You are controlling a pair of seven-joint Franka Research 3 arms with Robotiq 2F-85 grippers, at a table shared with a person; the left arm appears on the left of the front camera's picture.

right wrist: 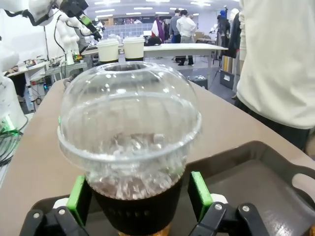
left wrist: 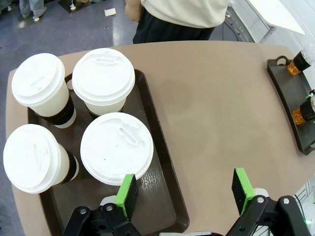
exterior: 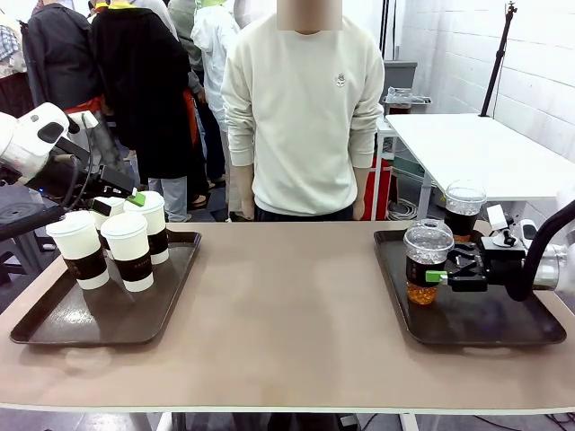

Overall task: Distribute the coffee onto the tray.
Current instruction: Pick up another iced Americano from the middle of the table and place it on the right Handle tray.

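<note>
Tan tabletop (exterior: 287,314) carried two dark brown trays, well apart. A person in a cream sweater (exterior: 304,108) stood at the far side, arms down, hands off everything.

Left tray (exterior: 54,328) sat at the robot's left and held four tall white paper cups (exterior: 127,250) with white lids and dark sleeves, clustered at its far end; in the left wrist view they stood two by two, close together (left wrist: 114,147). Right tray (exterior: 530,330) held two clear dome-lidded cups: near dome cup (exterior: 426,263) with amber drink at the bottom and a dark sleeve, toward the tray's left part, and far dome cup (exterior: 464,210) behind it near the far edge.

Left gripper (left wrist: 187,189) hovered over the left tray's inner rim and the tabletop beside it, jaws spread wide, nothing between them; one green pad (left wrist: 128,192) showed just by the nearest lid. In the front view the left arm (exterior: 36,139) reached in above the paper cups.

Right gripper (right wrist: 139,195) lay level at the near dome cup, jaws spread, green pads (right wrist: 199,188) flanking the sleeve on both sides; whether the pads touched the sleeve could not be told. The cup stood upright on the tray.
</note>
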